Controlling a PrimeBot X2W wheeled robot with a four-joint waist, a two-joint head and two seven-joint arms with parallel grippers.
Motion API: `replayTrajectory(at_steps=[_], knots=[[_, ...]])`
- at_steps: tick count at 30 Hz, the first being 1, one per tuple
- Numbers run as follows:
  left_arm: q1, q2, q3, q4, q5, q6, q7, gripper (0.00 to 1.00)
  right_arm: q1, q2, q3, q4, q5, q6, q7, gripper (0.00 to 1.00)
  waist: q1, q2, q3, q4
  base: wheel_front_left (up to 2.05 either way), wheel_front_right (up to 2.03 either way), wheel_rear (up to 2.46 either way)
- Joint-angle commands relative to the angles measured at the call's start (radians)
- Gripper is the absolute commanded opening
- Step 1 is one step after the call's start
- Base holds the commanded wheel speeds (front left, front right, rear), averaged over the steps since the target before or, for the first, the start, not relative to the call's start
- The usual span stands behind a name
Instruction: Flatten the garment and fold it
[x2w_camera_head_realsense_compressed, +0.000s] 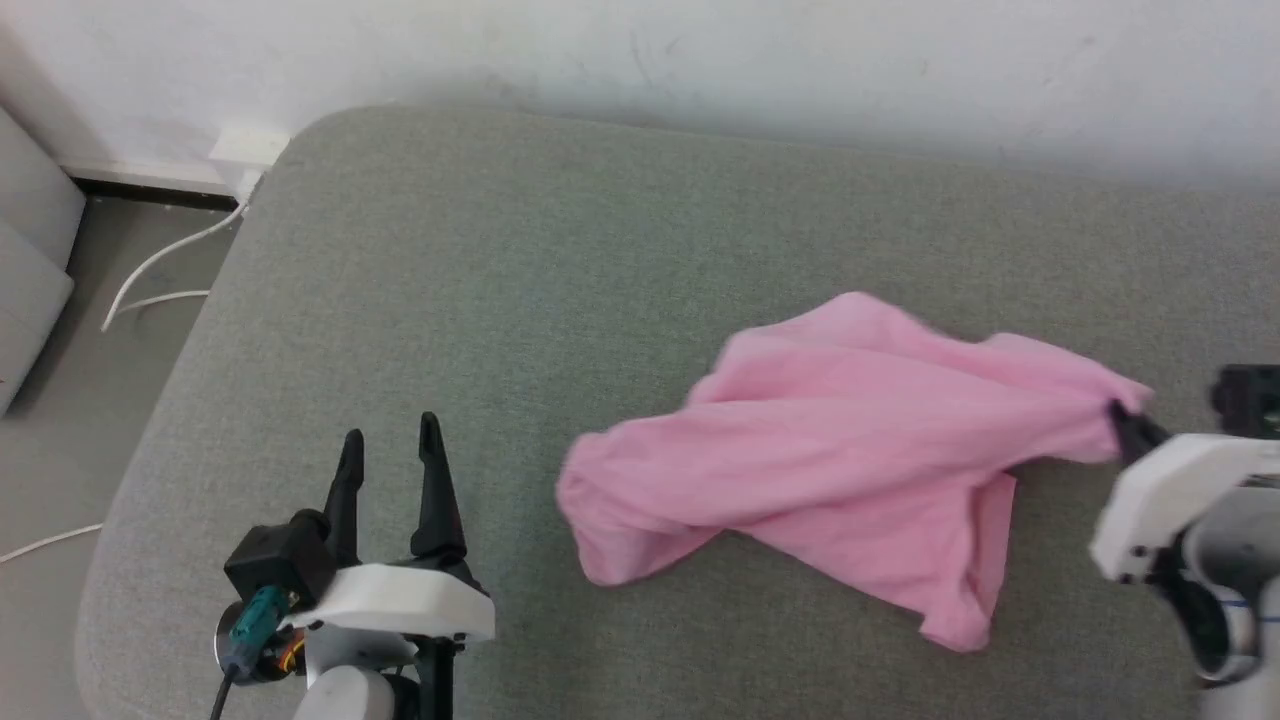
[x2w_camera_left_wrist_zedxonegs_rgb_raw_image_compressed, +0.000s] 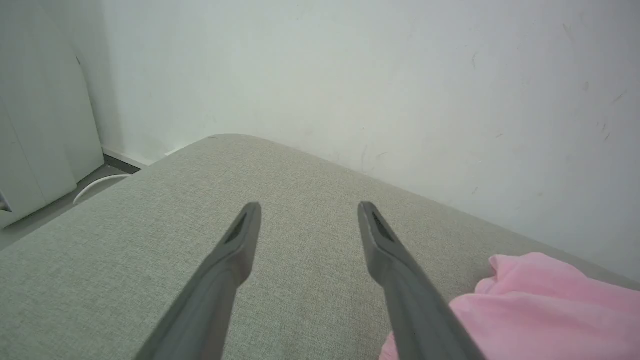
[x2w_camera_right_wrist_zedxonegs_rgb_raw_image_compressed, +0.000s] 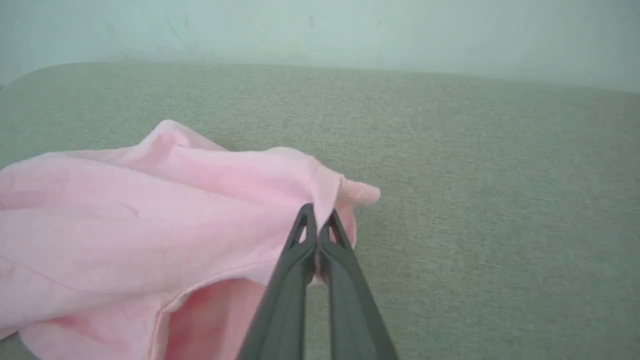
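A grey-green upholstered cushion (x2w_camera_head_realsense_compressed: 500, 250) bears the crumpled pink garment (x2w_camera_head_realsense_compressed: 830, 450) on its right half, one edge pinched between the right gripper's (x2w_camera_head_realsense_compressed: 1122, 422) clenched fingers. The left gripper (x2w_camera_head_realsense_compressed: 390, 440) sits apart, fingers spread, empty.

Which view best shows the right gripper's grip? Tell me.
Right wrist view: the right gripper is shut on the garment, close up. Head view shows it blurred, far right; left wrist view catches some garment.
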Motion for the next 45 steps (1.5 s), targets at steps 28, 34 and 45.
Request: replayTrajectory(at_steps=[28,34,45], knots=[[-0.292,-0.016,-0.251,0.191,0.003,-0.138,0.169,1.0,0.262,0.021,-0.065,-0.157,0.01,-0.001,-0.198,1.0,0.0,0.0001,-0.021,-0.213,0.0,0.0,0.0],[-0.491,-0.016,-0.356,0.327,-0.03,-0.175,0.317,1.0,0.227,0.012,0.054,-0.157,0.034,-0.001,-0.276,1.0,0.0,0.0001,0.04,-0.298,0.0,0.0,0.0],[-0.788,-0.016,-0.525,0.603,-0.071,-0.235,0.589,1.0,0.141,0.011,0.167,-0.102,0.086,-0.001,-0.336,1.0,0.0,0.0001,0.166,-0.43,0.0,0.0,0.0]])
